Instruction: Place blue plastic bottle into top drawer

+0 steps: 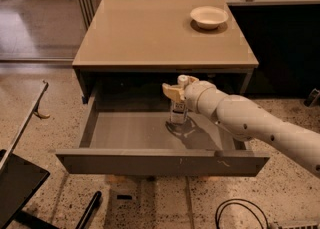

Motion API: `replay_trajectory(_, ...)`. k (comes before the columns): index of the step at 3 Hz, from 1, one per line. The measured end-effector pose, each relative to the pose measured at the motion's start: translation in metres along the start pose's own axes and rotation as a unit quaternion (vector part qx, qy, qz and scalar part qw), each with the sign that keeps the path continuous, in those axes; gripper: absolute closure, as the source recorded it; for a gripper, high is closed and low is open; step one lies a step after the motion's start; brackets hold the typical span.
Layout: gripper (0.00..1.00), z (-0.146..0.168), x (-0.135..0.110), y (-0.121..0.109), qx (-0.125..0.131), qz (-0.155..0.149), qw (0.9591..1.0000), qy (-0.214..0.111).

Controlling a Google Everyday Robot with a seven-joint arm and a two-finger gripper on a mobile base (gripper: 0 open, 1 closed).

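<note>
The blue plastic bottle (178, 112), clear with a white cap, stands upright inside the open top drawer (130, 130), right of its middle and near the back. Its base is at the grey drawer floor. My gripper (180, 91) comes in from the right on a white arm and is shut around the bottle's upper part, just below the cap. One tan finger (171, 92) shows on the bottle's left side; the other is hidden behind the bottle and the wrist.
A shallow white bowl (209, 17) sits at the back right of the tan cabinet top (150, 28). The drawer's front panel (160, 163) juts out toward the camera. A dark stand (20, 183) and a cable (240, 213) lie on the speckled floor.
</note>
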State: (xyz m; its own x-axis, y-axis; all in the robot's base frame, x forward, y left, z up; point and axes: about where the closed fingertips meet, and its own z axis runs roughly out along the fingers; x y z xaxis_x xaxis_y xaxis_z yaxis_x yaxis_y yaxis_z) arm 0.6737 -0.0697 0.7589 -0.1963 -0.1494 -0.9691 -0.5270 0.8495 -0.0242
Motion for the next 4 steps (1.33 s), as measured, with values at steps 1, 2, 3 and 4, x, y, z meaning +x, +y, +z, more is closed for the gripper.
replay_trajectory(1,0.81,0.0076,0.0038,0.0047,-0.01,-0.006,0.9999,0.002)
replay_trajectory(2,0.58,0.0115,0.0069,0.0065,-0.018,-0.007,0.9998,0.002)
replay_trajectory(3,0.36,0.0133,0.0078,0.0073,-0.023,-0.007,0.9997,0.002)
replay_trajectory(4,0.11,0.014,0.0081,0.0078,-0.026,-0.007,0.9996,0.003)
